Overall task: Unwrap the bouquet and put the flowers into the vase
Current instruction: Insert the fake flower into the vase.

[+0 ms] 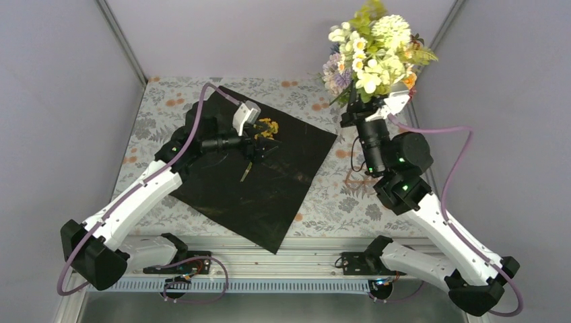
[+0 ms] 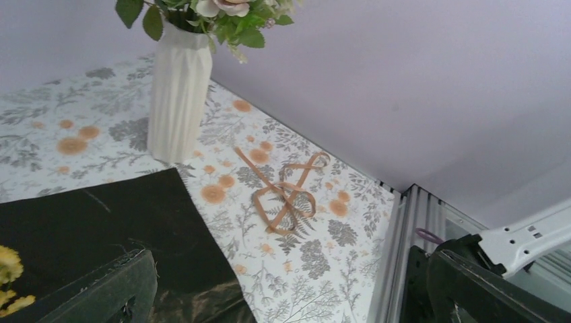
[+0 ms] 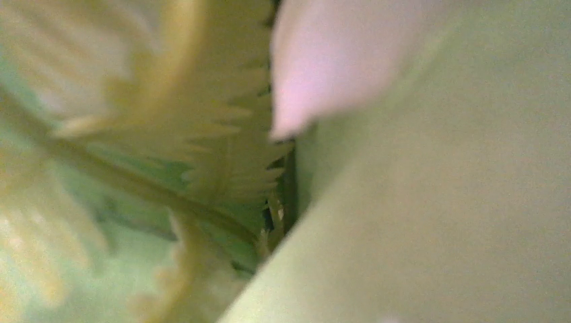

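Top external: one bunch of flowers (image 1: 374,47) upright at far right. Right fingers (image 1: 380,99) clenched at its base; on a stem or not, cannot tell. One black sheet (image 1: 262,182); one yellow stem (image 1: 268,128) beside released left fingers (image 1: 256,129).

Left wrist: one vase (image 2: 178,94) holding flowers; one ribbon (image 2: 286,192) on counter (image 2: 67,134).

Right wrist: blurred leaves and a pink petal only.

Risk: a snagged pull-back probably tipping the vase.

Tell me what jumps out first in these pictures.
The big mixed bunch of flowers at the far right catches the eye first. Next comes the black sheet spread flat left of centre, with a yellow sprig lying on it by the open left gripper.
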